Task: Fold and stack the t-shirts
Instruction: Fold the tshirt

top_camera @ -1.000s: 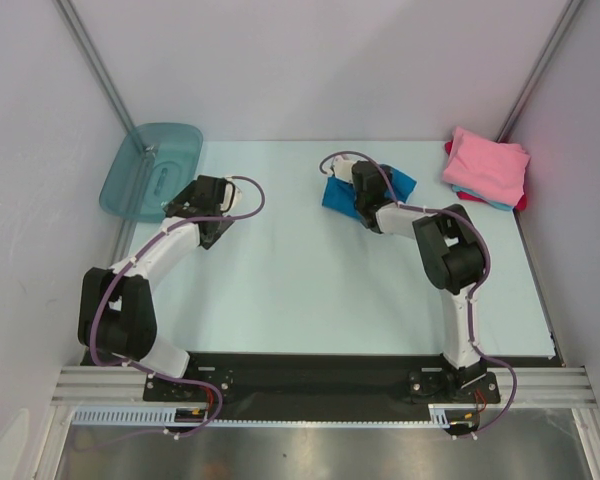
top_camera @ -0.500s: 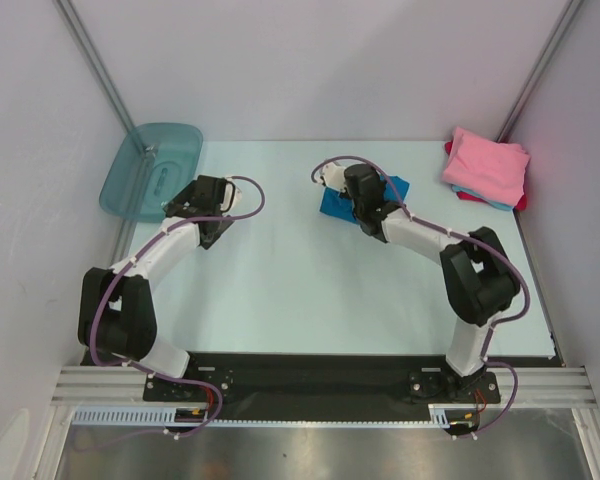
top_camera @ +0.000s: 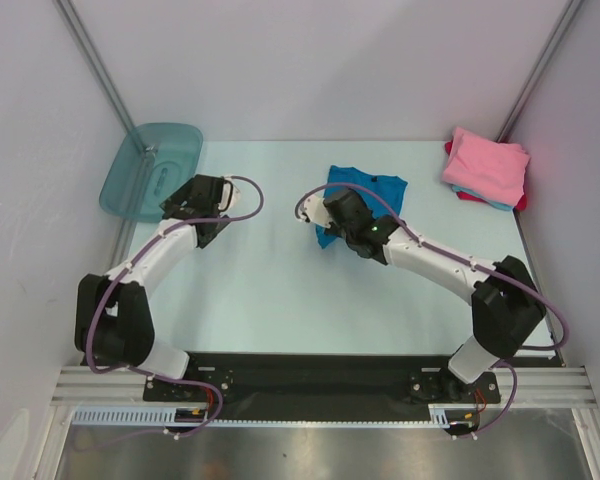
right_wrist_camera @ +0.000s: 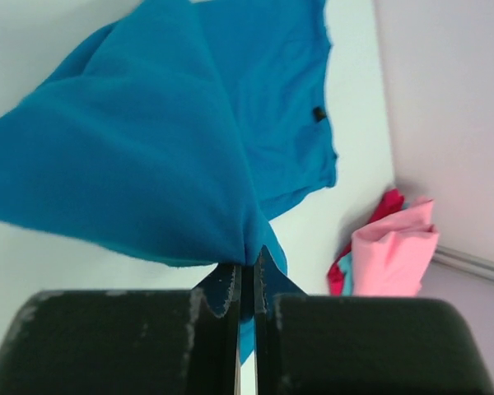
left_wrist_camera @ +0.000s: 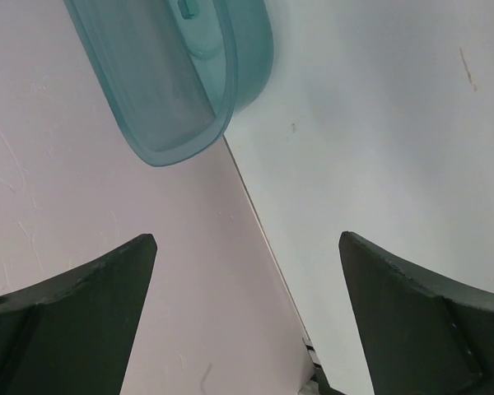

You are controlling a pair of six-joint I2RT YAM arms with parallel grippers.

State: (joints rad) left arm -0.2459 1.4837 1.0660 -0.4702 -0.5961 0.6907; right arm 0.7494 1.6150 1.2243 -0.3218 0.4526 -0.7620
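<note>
Now, over to the right gripper (right_wrist_camera: 245,267): pinched fully shut on a bunched fold of the bright blue t-shirt (right_wrist_camera: 156,140), no gap between the jaws. Raised off the table (top_camera: 260,280) at that pinch, cloth draping away toward the far side, the rest lying flat around the table's middle, nearer the far edge. Small dark tag (right_wrist_camera: 316,113) at the collar, too small to read. Over in the far right corner: pink t-shirt (top_camera: 487,163) folded on top of a stack, a light blue edge (right_wrist_camera: 343,267) and a red edge (right_wrist_camera: 387,202) peeking out beneath. Well apart from the blue one. Left gripper (left_wrist_camera: 247,239) spread wide open, holding nothing, touching nothing, hanging near the translucent teal tub (top_camera: 152,170) at far left.
</note>
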